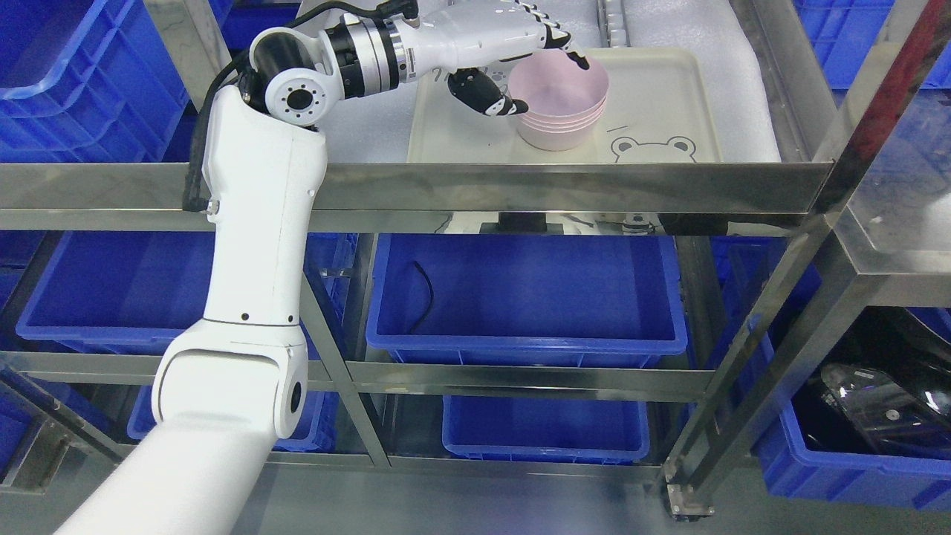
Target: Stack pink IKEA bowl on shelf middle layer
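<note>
Left hand [520, 63] is open at the rim of the top smooth pink bowl [562, 89], nested in a stack on the cream bear-printed tray [661, 96]; steel shelf rail [520, 186] in front.

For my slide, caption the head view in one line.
Left hand is open at the rim of the top pink bowl on a stack of pink bowls, standing on a cream tray on the steel shelf.

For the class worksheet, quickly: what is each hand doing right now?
Left hand: open at the rim of the top bowl of the stack.
Right hand: not in view.
</note>
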